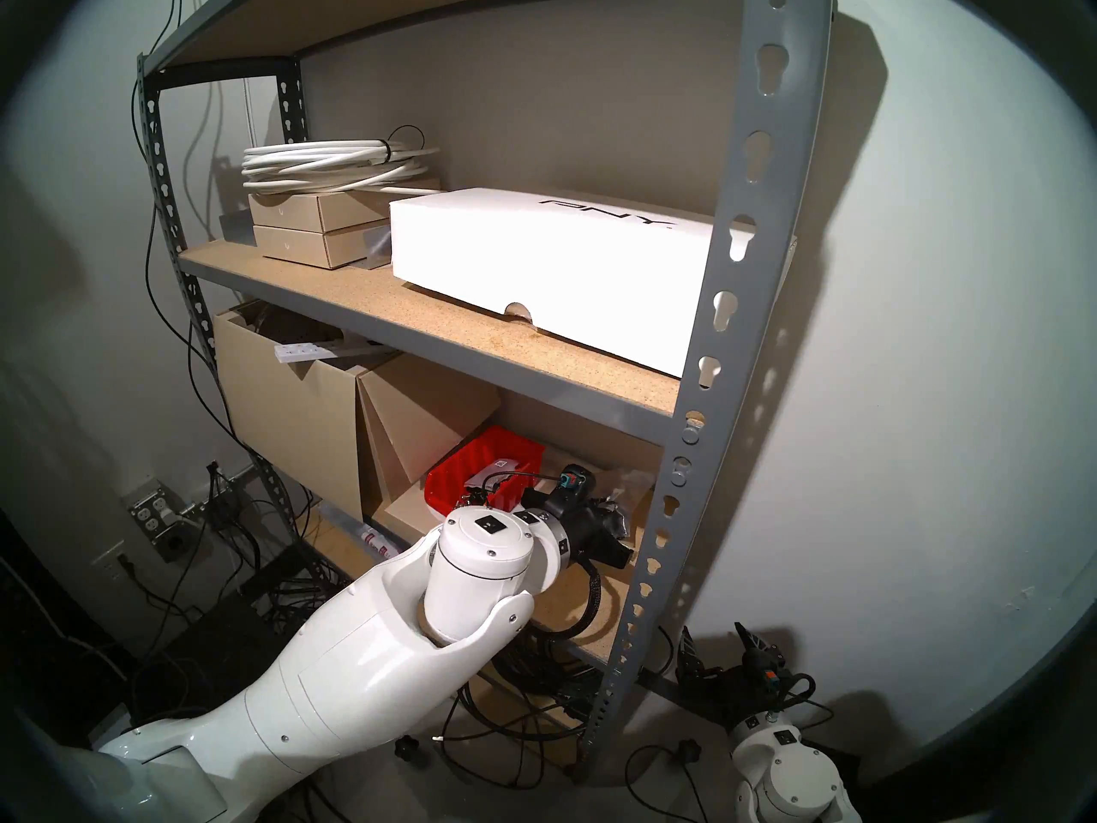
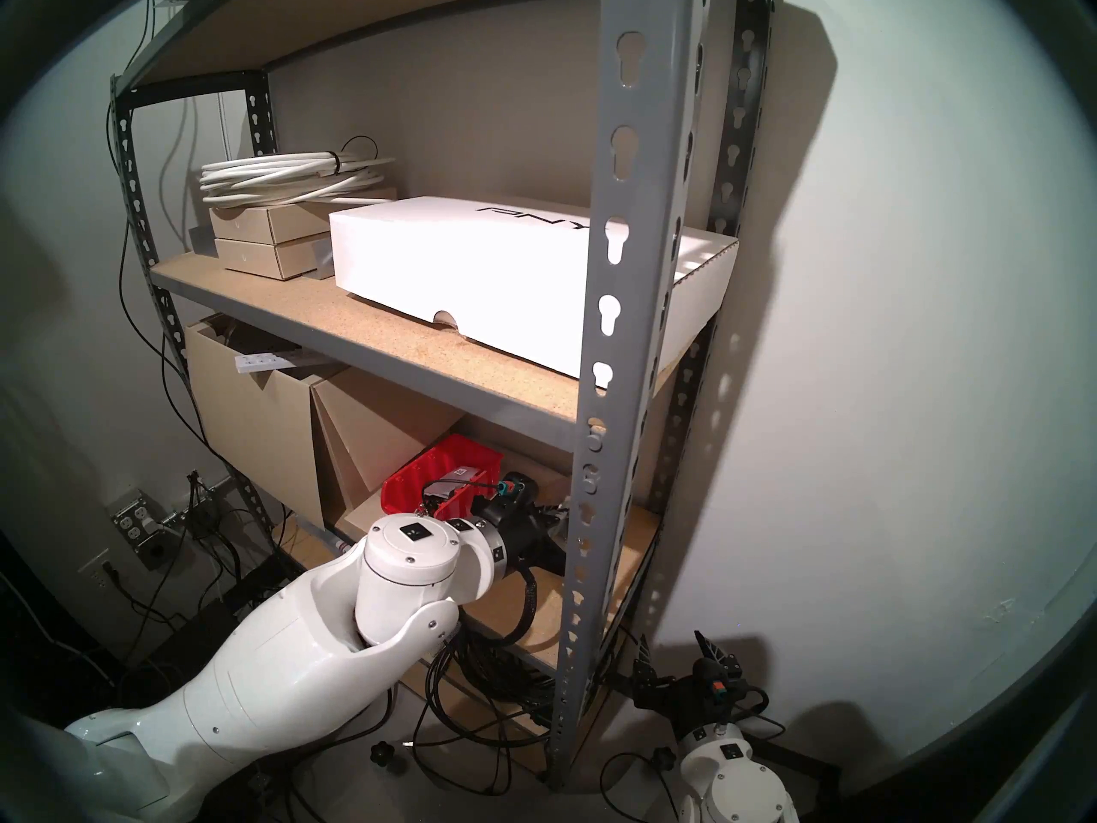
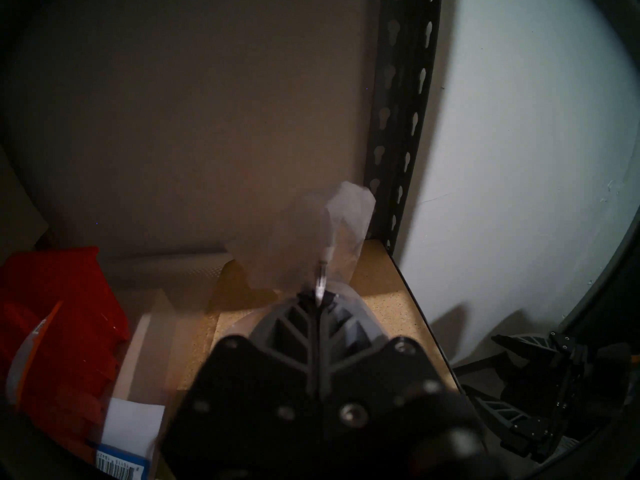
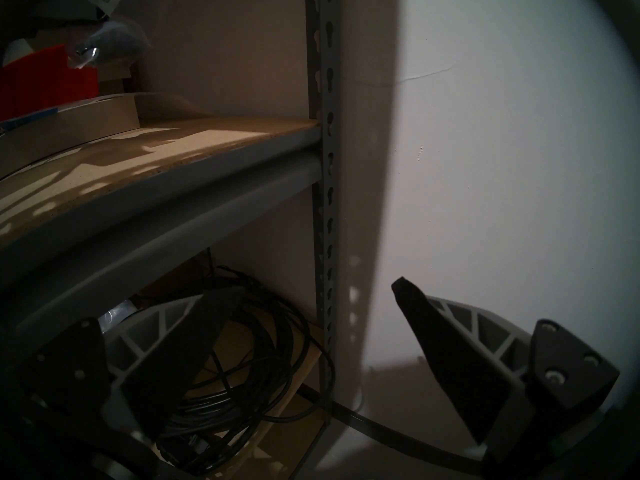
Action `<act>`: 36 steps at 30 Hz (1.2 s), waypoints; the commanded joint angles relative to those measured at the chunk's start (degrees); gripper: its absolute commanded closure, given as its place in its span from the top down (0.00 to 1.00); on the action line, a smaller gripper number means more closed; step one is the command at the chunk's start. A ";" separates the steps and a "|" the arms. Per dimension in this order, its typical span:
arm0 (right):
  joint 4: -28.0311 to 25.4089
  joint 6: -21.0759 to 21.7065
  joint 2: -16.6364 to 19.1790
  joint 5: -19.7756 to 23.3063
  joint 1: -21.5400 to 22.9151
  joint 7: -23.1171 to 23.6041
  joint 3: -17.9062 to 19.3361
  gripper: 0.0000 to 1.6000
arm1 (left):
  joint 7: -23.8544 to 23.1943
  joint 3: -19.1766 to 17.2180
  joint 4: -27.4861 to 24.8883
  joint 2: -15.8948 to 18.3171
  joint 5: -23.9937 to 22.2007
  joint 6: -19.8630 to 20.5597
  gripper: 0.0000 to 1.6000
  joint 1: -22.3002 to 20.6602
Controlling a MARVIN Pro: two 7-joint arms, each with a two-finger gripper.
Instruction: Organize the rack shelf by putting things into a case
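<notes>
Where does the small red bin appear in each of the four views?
Head stereo left: red bin, lower centre, behind the left wrist.
Head stereo right, lower centre-left.
Left wrist, lower left.
Right wrist, upper left.
Shared landmark: the chipboard shelf under it.

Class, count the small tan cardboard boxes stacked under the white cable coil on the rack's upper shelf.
2. The upper tan box sits directly under the white cable coil; the lower tan box lies beneath it on the upper shelf. More may hide behind.

The rack shelf (image 1: 570,590) is viewed from above by both head cameras; close, level wrist views share the red bin (image 3: 62,316).
</notes>
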 commanded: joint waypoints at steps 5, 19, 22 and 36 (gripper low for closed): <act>-0.91 -0.16 -0.02 0.03 0.08 0.00 -0.01 1.00 | -1.47 -3.74 -9.62 4.79 -2.90 1.72 0.00 2.64; -0.97 -0.13 -0.03 0.02 0.05 -0.01 -0.01 1.00 | -2.65 -15.39 -18.15 9.56 -12.19 5.87 0.00 7.86; -0.99 -0.11 -0.03 0.02 0.04 -0.01 -0.01 1.00 | -2.92 -17.21 -18.41 10.22 -13.54 6.49 0.00 8.47; -1.01 -0.10 -0.03 0.02 0.03 -0.01 -0.01 1.00 | -5.09 -23.02 -17.17 12.01 -16.84 7.49 0.00 8.00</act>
